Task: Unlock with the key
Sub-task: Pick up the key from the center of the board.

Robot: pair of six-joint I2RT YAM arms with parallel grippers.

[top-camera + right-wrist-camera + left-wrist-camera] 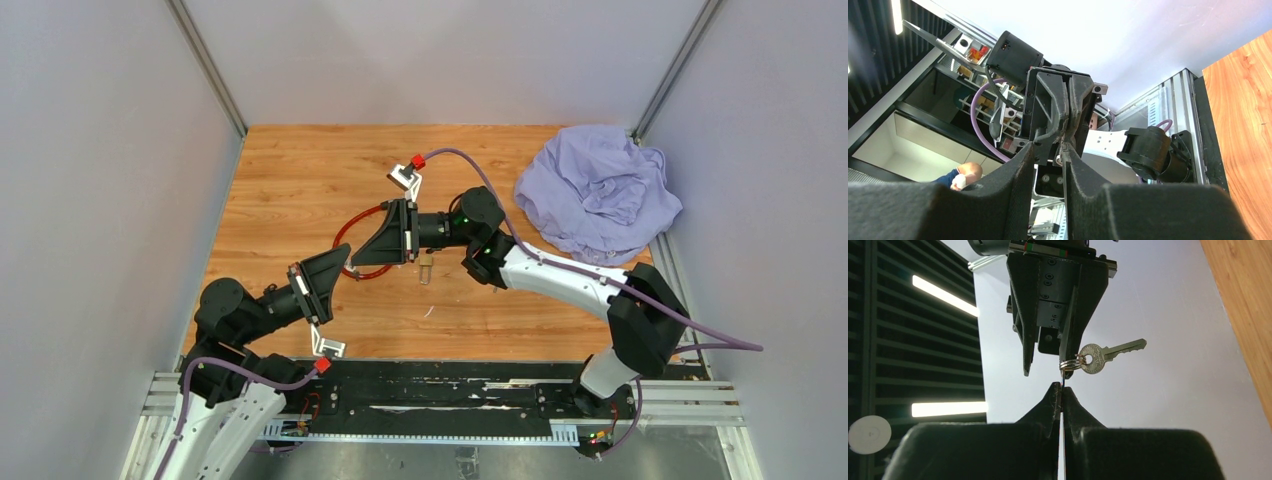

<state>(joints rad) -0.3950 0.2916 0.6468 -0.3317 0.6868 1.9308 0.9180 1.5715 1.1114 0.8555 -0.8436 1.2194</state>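
Just under the key (1108, 354), your left gripper (1062, 392) has jaws pressed together, pinching the key ring (1068, 364); right gripper (1046, 367) just above, jaws spread.

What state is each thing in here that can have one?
Left tool: shut on the ring.
Right tool: jaws partly apart.
Lock: locked or not, too small to tell.
Key: on the ring, out of the lock.
Cable: looped.
Cloth: crumpled.
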